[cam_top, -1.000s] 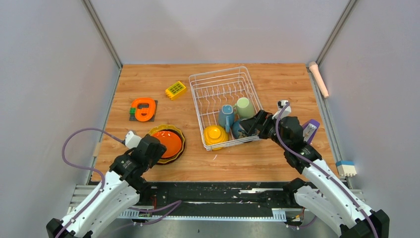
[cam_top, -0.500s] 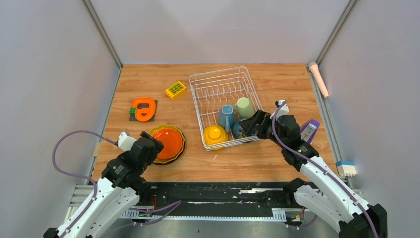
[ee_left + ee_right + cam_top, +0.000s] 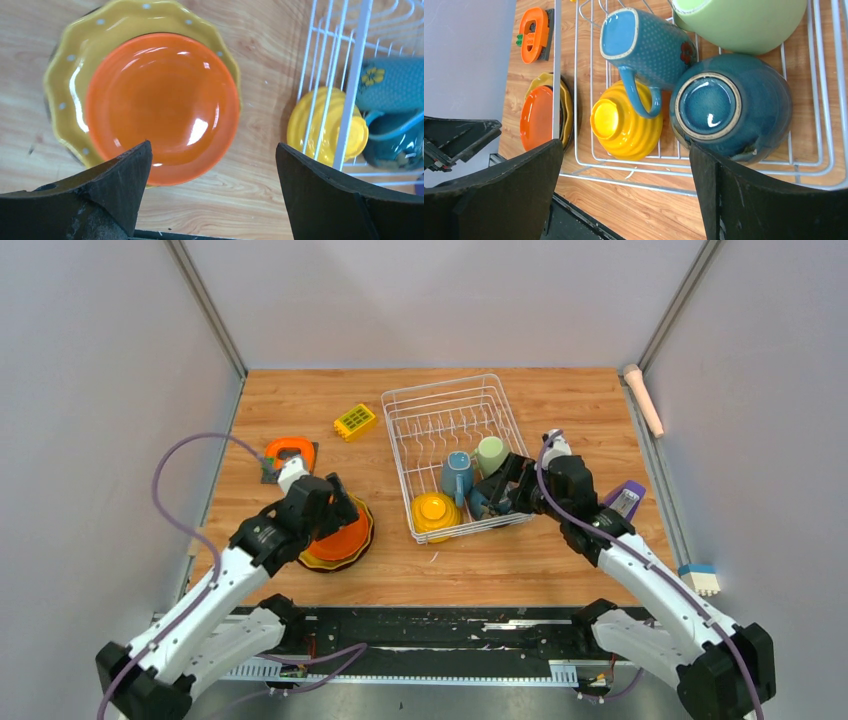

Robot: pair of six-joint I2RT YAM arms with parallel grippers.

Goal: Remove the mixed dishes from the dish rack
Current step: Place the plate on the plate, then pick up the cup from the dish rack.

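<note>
The white wire dish rack (image 3: 450, 405) holds a blue mug (image 3: 458, 473), a pale green mug (image 3: 492, 453), a yellow bowl (image 3: 435, 512) and a dark bowl (image 3: 480, 502). In the right wrist view the blue mug (image 3: 644, 42), green mug (image 3: 739, 22), upturned yellow bowl (image 3: 626, 122) and upturned dark bowl (image 3: 729, 107) lie close together. My right gripper (image 3: 498, 490) is open and empty, just above the dark bowl. An orange plate (image 3: 160, 105) lies on a yellow plate (image 3: 75, 65), left of the rack. My left gripper (image 3: 338, 508) is open and empty above their back part.
A small yellow studded brick (image 3: 355, 421) and an orange round gadget (image 3: 289, 457) lie on the table's left part. A pink rod (image 3: 643, 398), a purple object (image 3: 625, 498) and a white-and-blue block (image 3: 698, 580) sit along the right edge.
My left arm has swung up and forward from the near edge, over the plate stack. My right gripper has stayed almost in place, over the dark bowl.
</note>
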